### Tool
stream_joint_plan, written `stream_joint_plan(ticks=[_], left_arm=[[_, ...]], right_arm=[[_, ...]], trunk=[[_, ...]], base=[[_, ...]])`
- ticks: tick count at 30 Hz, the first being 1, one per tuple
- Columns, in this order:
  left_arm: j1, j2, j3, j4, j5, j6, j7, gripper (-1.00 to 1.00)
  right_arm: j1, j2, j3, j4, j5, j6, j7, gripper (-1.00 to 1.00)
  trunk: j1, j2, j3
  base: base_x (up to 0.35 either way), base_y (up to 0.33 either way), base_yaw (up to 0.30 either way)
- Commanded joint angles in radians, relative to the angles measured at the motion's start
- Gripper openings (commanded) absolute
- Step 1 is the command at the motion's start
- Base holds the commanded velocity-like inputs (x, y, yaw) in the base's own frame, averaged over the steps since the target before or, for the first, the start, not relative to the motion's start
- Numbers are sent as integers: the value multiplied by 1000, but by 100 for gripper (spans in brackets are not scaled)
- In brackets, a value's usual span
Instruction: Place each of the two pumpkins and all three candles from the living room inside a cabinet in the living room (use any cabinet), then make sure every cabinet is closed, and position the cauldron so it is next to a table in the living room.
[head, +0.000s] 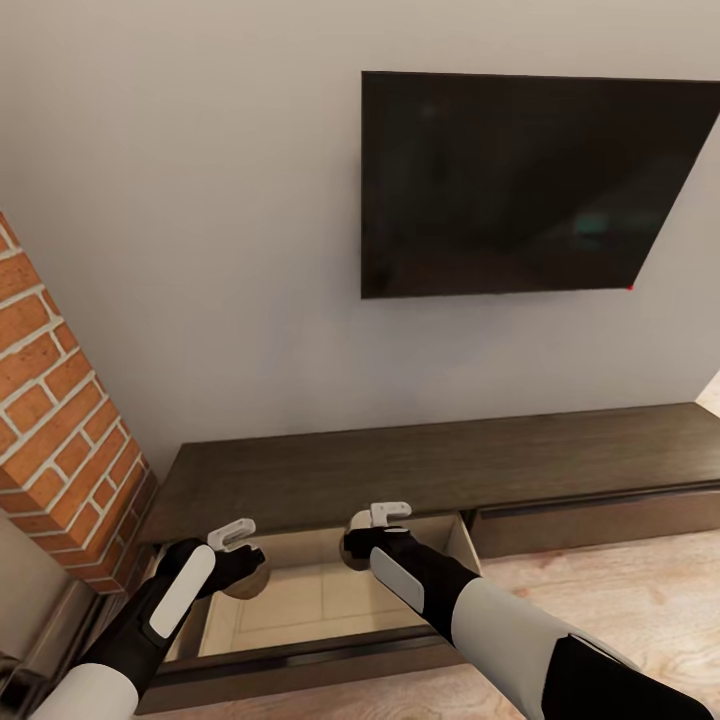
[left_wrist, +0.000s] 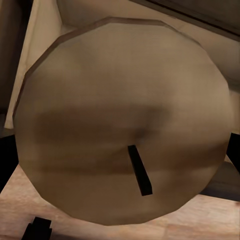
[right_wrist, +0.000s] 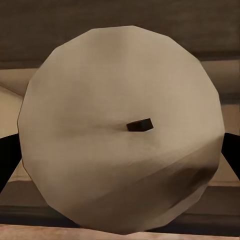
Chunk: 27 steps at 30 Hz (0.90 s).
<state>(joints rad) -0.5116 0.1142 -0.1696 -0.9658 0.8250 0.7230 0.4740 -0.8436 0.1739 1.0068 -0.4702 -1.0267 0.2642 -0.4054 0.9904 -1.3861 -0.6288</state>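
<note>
A plain pale grey wall (head: 200, 200) fills most of the frame. A large black flat screen (head: 520, 185) hangs on it at the upper right, dark and unlit. At the left edge a red brick column (head: 55, 400) with pale mortar slants down toward the floor. Light wood plank flooring (head: 620, 590) shows at the lower right. The lighting is soft and even.

The cabinet (head: 420, 465), a long low dark brown unit, stands on the pale wood floor (head: 620, 590) against the wall beneath the television (head: 520, 180). Its top is bare. Its left drawer (head: 320, 600) is pulled out toward the floor side, showing a pale beige interior with nothing lying on its bottom
</note>
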Motion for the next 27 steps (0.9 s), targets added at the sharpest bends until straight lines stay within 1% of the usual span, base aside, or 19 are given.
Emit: stream_joint_plan(ticks=[1, 27], left_arm=[[-1, 1, -4, -1, 8, 1, 11, -100], [-1, -3, -4, 1, 6, 1, 12, -100]], right_arm=[[-2, -1, 7, -2, -4, 3, -8, -100], [-2, -1, 7, -1, -4, 1, -3, -100]], trunk=[[4, -8, -4], [104, -190, -86]], base=[[0, 0, 0], [0, 0, 0]])
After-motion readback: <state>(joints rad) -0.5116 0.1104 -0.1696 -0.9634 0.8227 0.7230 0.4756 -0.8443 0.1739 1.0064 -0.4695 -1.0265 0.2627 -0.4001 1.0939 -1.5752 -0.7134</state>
